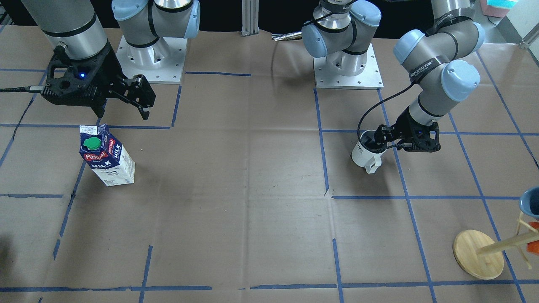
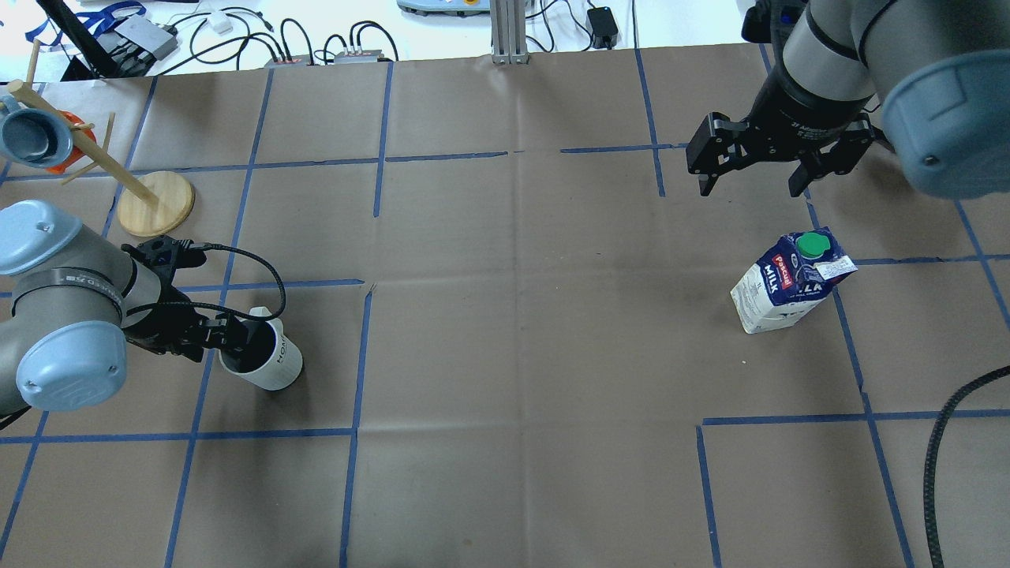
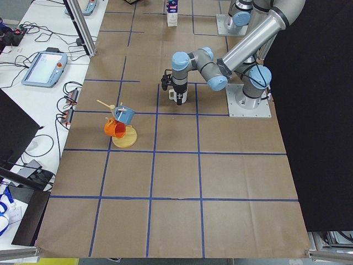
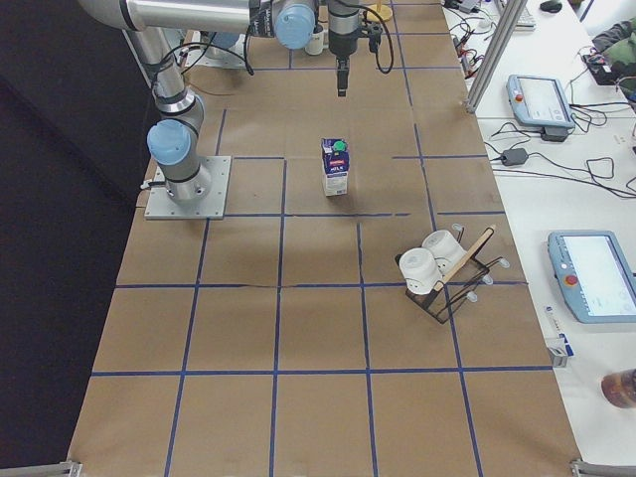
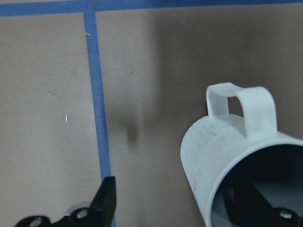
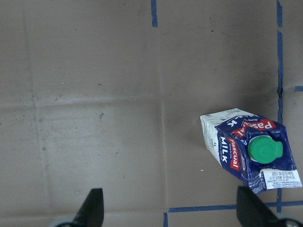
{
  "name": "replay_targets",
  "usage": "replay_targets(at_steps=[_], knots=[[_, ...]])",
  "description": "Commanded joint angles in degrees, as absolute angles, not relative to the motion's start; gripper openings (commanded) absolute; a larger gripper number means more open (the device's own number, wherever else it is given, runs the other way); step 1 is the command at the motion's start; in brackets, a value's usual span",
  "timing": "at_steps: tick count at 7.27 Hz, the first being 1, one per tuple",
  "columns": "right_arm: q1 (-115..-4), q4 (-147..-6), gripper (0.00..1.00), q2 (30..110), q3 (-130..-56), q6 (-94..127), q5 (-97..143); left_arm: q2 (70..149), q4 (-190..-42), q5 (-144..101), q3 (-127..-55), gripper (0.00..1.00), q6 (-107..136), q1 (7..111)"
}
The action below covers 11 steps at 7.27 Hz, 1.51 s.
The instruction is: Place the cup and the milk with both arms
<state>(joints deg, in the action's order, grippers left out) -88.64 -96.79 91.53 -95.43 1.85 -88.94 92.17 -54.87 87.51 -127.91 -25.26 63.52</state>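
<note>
The cup (image 2: 268,363), a white mug with a dark inside, stands on the table on my left side; it also shows in the front view (image 1: 365,155) and the left wrist view (image 5: 236,156). My left gripper (image 2: 245,335) is open and straddles the cup's wall, one finger inside and one outside with a wide gap (image 5: 182,208). The milk (image 2: 785,280) stands upright on my right side, with its green cap on top (image 6: 265,150). My right gripper (image 2: 751,188) is open and empty, raised above the table beyond the milk (image 1: 124,111).
A wooden mug tree (image 2: 155,203) with a blue cup (image 2: 31,136) and an orange one stands at the far left. A rack with white cups (image 4: 432,263) stands on the table's right end. The arm bases (image 1: 149,54) sit at the robot's edge.
</note>
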Motion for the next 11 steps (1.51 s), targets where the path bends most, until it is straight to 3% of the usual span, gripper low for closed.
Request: replay_targets(at_steps=[1, 3, 5, 6, 9, 11], knots=[[-88.6, -96.8, 1.0, 91.7, -95.4, 1.8, -88.7, 91.8, -55.4, 87.6, -128.0, 0.0, -22.7, 64.1], [-88.5, -96.9, 1.0, 91.6, -95.4, 1.8, -88.9, 90.8, -55.4, 87.6, -127.3, 0.0, -22.2, 65.6], [-88.5, -96.8, 1.0, 91.6, -95.4, 1.8, -88.9, 90.4, -55.2, 88.5, -122.8, 0.0, -15.8, 74.5], [-88.5, -96.8, 1.0, 91.6, -95.4, 1.8, -88.8, 92.5, -58.3, 89.0, -116.1, 0.0, -11.2, 80.9], [-88.5, -96.8, 1.0, 91.6, -95.4, 1.8, -88.7, 109.9, -68.5, 93.6, -91.9, 0.0, 0.3, 93.6], [-88.4, -96.7, 1.0, 91.6, -95.4, 1.8, -88.9, 118.8, -67.5, 95.5, -84.1, 0.01, 5.7, 100.7]])
